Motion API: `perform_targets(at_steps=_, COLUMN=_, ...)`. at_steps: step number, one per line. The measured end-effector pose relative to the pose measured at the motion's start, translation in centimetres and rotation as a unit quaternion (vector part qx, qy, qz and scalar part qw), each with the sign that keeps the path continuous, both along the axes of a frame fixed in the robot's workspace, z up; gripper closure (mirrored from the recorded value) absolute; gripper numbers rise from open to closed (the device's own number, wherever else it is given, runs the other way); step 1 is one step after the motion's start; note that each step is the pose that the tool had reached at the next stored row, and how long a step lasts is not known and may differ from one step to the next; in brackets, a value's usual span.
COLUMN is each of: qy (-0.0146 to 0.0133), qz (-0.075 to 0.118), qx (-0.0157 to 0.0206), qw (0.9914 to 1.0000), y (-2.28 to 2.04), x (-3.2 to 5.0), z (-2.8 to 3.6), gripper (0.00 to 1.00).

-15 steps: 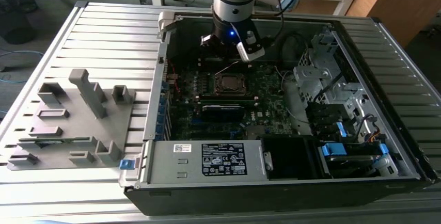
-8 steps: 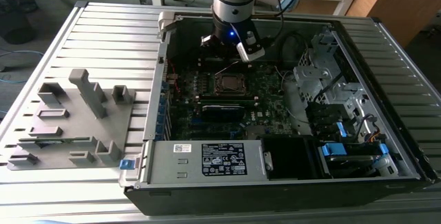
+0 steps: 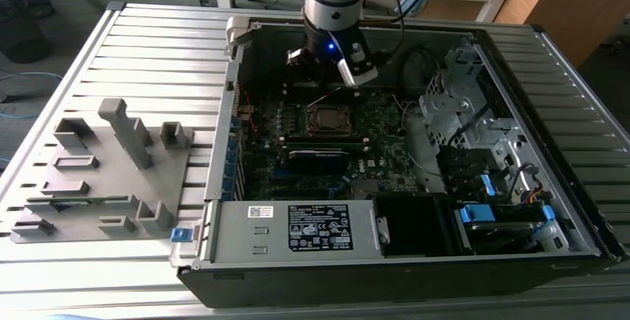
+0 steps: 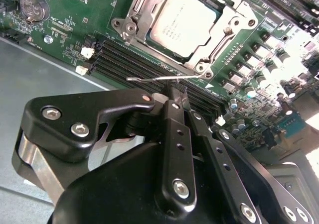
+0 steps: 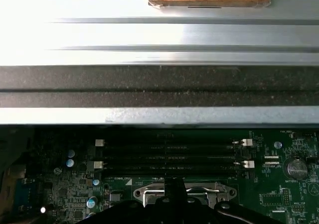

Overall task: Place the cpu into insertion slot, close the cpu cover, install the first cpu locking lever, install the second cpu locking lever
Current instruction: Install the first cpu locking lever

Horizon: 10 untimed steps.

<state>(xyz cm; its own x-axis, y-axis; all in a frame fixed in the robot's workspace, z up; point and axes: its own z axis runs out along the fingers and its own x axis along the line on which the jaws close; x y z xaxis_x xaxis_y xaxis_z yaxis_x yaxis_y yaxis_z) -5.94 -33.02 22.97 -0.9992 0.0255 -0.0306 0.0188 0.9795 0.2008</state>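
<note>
Grey slatted metal forms the table (image 3: 59, 54). At the exterior view's left a grey fixture plate (image 3: 99, 180) with upright blocks lies on it. Right of that stands the open computer case (image 3: 226, 209), with its dark green motherboard (image 3: 379, 143) facing up. Near the board's middle the cpu (image 3: 330, 119) sits in the insertion slot (image 3: 313, 119). In the second wrist view the cpu cover (image 4: 238, 16) lies flat around the chip's silvery face. The gripper (image 3: 347, 77) hangs just on the far side of the socket. In the second wrist view its black fingers (image 4: 172, 129) are pressed together, with their tips at a thin wire locking lever (image 4: 149, 78) that runs across the long black memory slots (image 4: 124, 59). The tips do not pinch that lever. At the exterior view's right are silvery drive bays (image 3: 443, 106) with blue tabs (image 3: 476, 213).
</note>
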Motion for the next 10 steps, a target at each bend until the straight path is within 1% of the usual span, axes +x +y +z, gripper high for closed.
perform_targets(at_steps=3, qy=0.0000, qz=0.000, qx=0.0000, qw=1.00000, y=0.02, x=0.00, z=0.00, gripper=0.89)
perform_targets(at_steps=4, qy=0.0000, qz=0.000, qx=0.0000, qw=1.00000, y=0.12, x=0.00, z=-0.04, gripper=0.89)
perform_targets(at_steps=10, qy=0.0000, qz=0.000, qx=0.0001, qw=1.00000, y=0.13, x=0.10, z=-0.15, gripper=0.89)
